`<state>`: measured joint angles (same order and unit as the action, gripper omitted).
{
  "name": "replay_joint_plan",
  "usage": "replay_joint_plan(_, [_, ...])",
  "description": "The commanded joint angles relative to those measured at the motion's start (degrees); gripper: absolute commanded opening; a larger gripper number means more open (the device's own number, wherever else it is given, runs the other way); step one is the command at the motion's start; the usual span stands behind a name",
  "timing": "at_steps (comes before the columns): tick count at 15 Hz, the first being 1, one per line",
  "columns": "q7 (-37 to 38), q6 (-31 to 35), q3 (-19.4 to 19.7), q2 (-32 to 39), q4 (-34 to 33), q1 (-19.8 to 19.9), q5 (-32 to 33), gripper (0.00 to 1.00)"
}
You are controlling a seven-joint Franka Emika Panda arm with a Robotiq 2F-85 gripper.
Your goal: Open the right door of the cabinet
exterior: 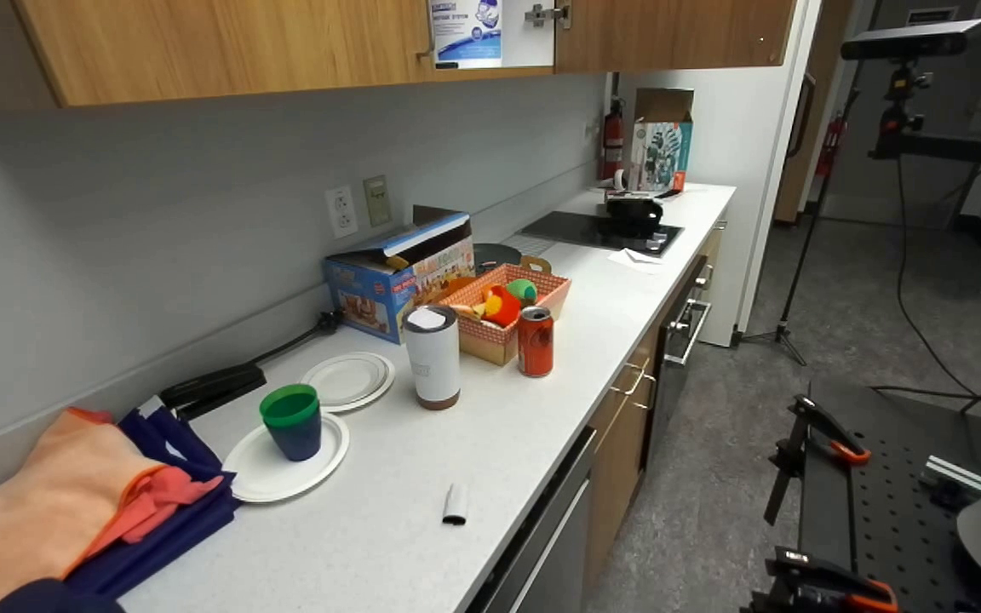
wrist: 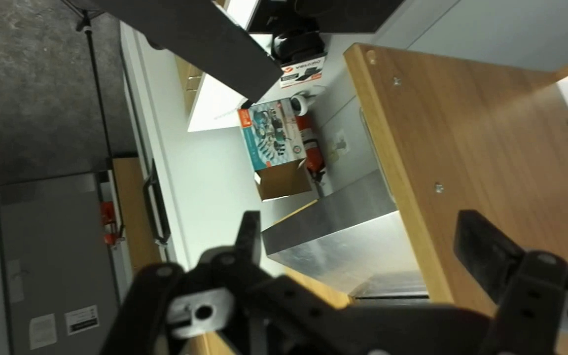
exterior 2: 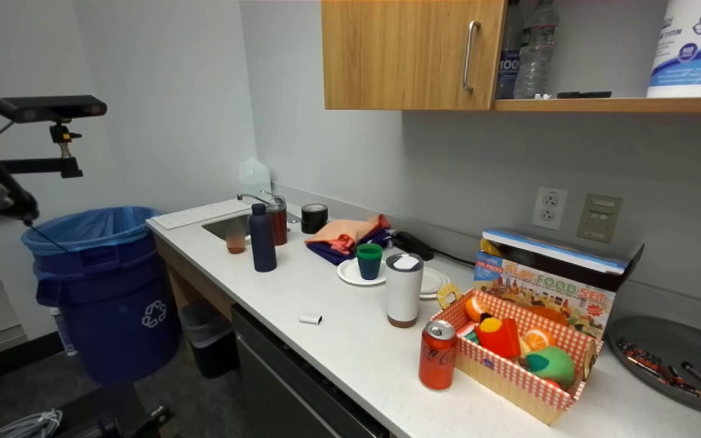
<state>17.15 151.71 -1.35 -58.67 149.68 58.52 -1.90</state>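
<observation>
The cabinet [exterior: 226, 42] is honey-brown wood; its bottom shelf edge [exterior 2: 618, 106] shows in an exterior view. The right door [exterior: 678, 34] stands swung outward, and the compartment behind it is exposed. In the wrist view, the right door [wrist: 461, 148] shows its inner face and thick edge, with a silver handle bar [wrist: 377, 155] on the far side, partly hidden. The gripper [wrist: 360, 217] is open and empty. The door's edge lies between the fingers in view, and the right finger overlaps the inner face; contact cannot be told. The gripper is out of both exterior views.
The adjoining door [exterior 2: 408, 55] is shut. A white tub [exterior 2: 694, 52] and clear bottles [exterior 2: 536, 52] stand inside the cabinet. A metal hood [wrist: 338, 246] is beyond the door. The counter [exterior: 388, 528] below holds a basket [exterior: 533, 294], cups and boxes. A camera stand [exterior: 916, 42] is nearby.
</observation>
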Motion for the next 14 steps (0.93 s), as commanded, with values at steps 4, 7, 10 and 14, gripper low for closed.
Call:
replay_joint_plan(4, [-0.9, -2.3, 3.4, -2.5, -0.4, -6.4, 1.5, 1.00])
replay_joint_plan(7, [-0.9, -2.3, 3.4, -2.1, -0.3, -6.4, 1.5, 1.00])
replay_joint_plan(10, [-0.9, -2.3, 3.4, -2.0, -0.3, -6.4, 1.5, 1.00])
replay_joint_plan(14, [-0.9, -2.3, 3.4, -2.0, -0.3, -6.4, 1.5, 1.00])
